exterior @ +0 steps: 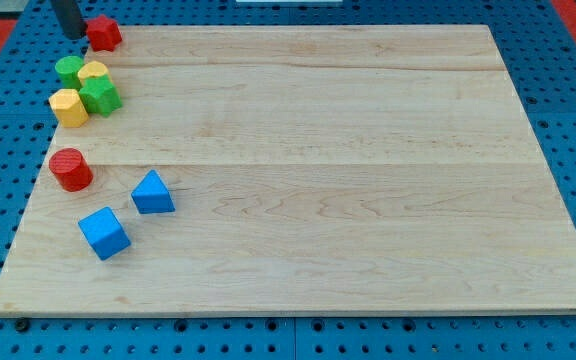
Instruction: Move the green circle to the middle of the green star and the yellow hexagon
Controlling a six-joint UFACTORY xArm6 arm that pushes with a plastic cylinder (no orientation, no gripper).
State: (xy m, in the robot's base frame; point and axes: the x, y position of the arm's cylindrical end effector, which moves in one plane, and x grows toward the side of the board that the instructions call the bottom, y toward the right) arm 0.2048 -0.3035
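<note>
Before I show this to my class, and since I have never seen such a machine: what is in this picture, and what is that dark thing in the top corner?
There is one picture, from a single camera looking down at an angle on a wooden board that lies on a blue pegboard.

The dark thing is my rod. I have no pincer and hold nothing; I only push blocks with my tip, which sits at the view's top left, just left of the red star-shaped block.

Below it is a tight cluster: the green circle, a yellow block whose shape I cannot make out, the yellow hexagon and the green star.

Further down lie a red cylinder, a blue triangle and a blue cube.
</note>
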